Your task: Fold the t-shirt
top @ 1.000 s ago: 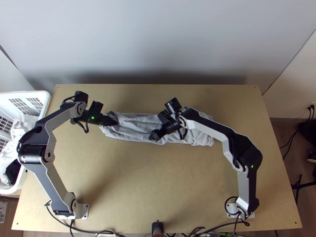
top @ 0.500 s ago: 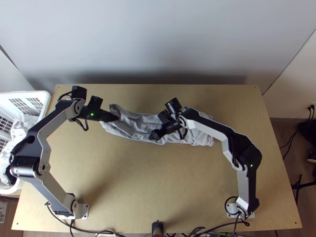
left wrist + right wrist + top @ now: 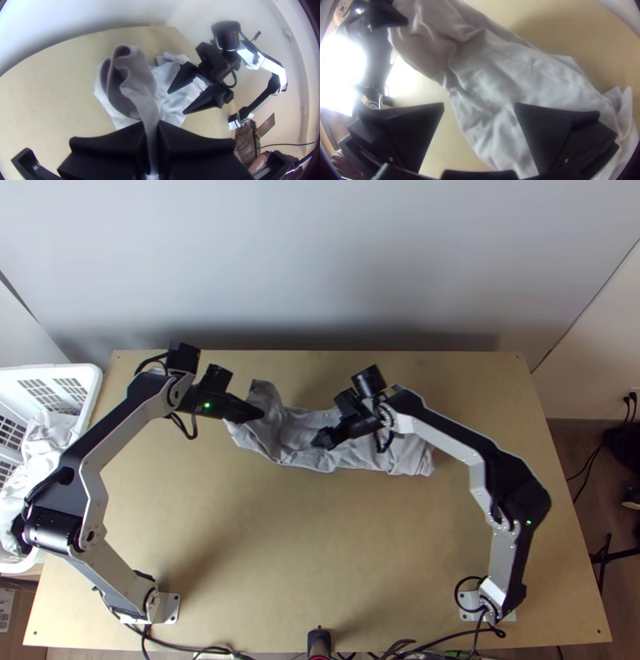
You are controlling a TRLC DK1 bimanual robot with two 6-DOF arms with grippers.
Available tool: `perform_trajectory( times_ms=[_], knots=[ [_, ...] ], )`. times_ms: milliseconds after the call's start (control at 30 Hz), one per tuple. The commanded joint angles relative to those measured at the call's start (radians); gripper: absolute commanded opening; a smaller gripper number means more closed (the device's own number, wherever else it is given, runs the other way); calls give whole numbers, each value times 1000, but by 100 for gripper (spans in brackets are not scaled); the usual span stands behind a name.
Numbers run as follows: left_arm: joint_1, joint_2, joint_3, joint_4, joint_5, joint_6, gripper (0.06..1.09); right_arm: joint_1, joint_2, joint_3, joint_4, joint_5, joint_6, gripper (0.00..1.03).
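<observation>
T-shirt (image 3: pixel 266 396) end in inward-angled L tool (image 3: pixel 258 413)

A robotics lab, seemingly; two mounted robot arms (image 3: pixel 436 439); a wooden table (image 3: pixel 320 556); trailing cables (image 3: pixel 204 650).

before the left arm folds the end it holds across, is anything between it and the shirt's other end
Yes: the right gripper, open, is over the middle of the shirt, between the end in the left gripper and the other end. It likely must clear first.
</observation>
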Motion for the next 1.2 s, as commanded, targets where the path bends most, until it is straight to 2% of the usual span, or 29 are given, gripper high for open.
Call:
perform_trajectory(
  times_ms=[0, 200, 600, 900, 1167],
  knots=[
    [-68, -5, 70, -20, -1, -8, 9, -73, -87, -63, 11, -1, 3, 98],
    [-119, -5, 128, -22, -1, -24, 9, -133, -138, -116, 14, 4, 3, 98],
    [-254, 32, 269, 9, -4, -42, 9, -153, -230, -216, 46, 54, 3, 98],
    [-292, 123, 346, 10, -8, -45, 9, -211, -460, -374, 113, 134, 22, 98],
    [-330, 189, 383, 30, -10, -42, 9, -214, -607, -501, 193, 194, 22, 98]
  ],
)
